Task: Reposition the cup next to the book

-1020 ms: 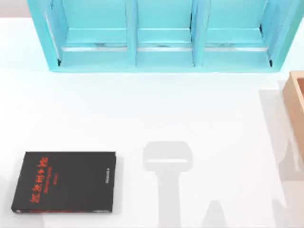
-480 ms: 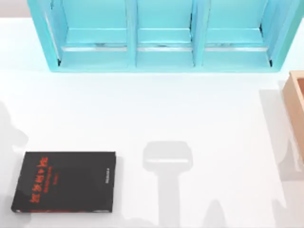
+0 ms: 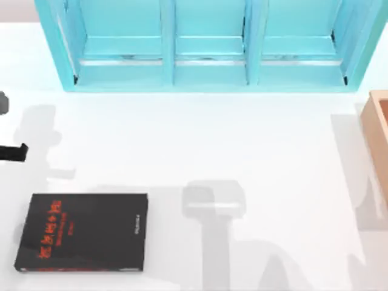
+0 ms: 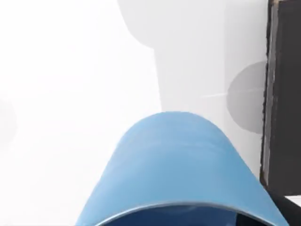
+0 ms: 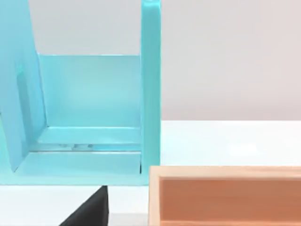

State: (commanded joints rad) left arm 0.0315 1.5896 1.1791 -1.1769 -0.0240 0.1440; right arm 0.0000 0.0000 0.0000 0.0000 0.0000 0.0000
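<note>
Since the cup (image 4: 181,174) belongs beside the book (image 3: 82,232), the left pincer (image 3: 12,153) seemingly carries it; grip unclear.

table (image 3: 200,145): white | book (image 3: 82,232) flat, front-left | teal shelf (image 3: 209,45) rear | wood box (image 3: 377,136) right edge

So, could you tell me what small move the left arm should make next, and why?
Probably carry the blue cup closer beside the book before lowering it: the left wrist view shows the cup hanging over bare table with the book's edge off to one side.
</note>
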